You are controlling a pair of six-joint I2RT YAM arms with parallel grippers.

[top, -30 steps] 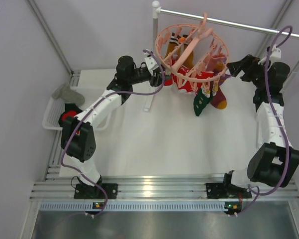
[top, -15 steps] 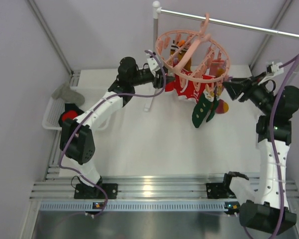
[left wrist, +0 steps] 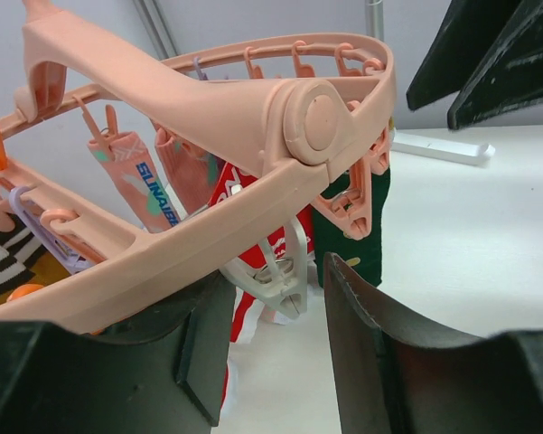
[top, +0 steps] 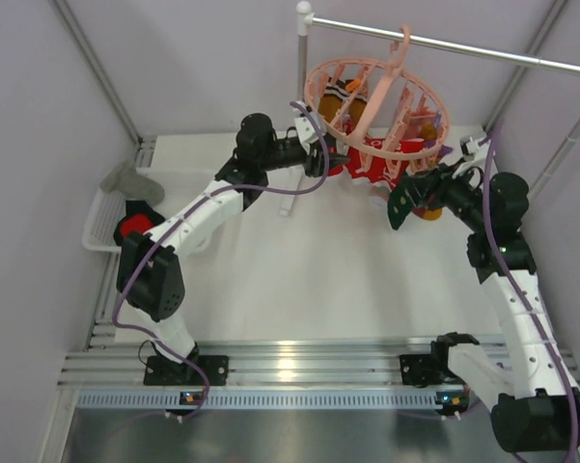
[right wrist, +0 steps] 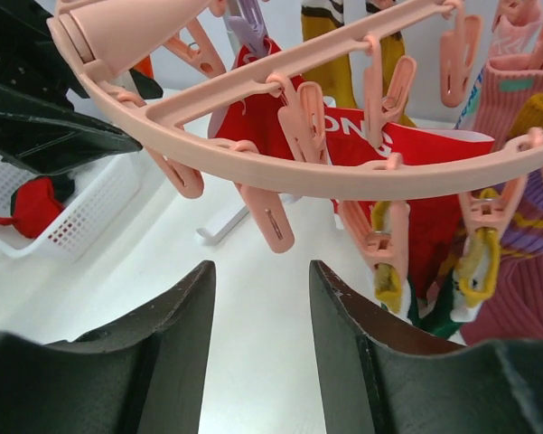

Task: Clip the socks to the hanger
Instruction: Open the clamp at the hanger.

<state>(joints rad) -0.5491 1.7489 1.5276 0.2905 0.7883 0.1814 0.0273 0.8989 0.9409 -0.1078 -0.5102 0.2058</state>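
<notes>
The salmon-pink hanger [top: 376, 96] hangs from the rail by its hook, with several socks clipped on: a red sock with white marks [top: 372, 159], a dark green sock [top: 399, 204] and a mustard one [top: 428, 209]. My left gripper [top: 320, 159] is part shut at the ring's left rim; in the left wrist view [left wrist: 276, 334] its left finger sits just under the ring [left wrist: 208, 262] and a hanger clip is between the jaws. My right gripper [top: 417, 188] is open and empty beside the green sock, below the ring [right wrist: 280, 172] in the right wrist view [right wrist: 262, 316].
A white mesh basket [top: 101, 236] at the left holds a grey sock [top: 125, 178] and a red sock [top: 127, 229]. The grey rail [top: 463, 46] stands on a pole [top: 300, 96] with a white foot [top: 288, 204] behind the hanger. Walls close in on both sides.
My right arm has swung in from the far right to the hanger's right underside. My left gripper has crept right. The hanger has tilted and the socks have swung.
</notes>
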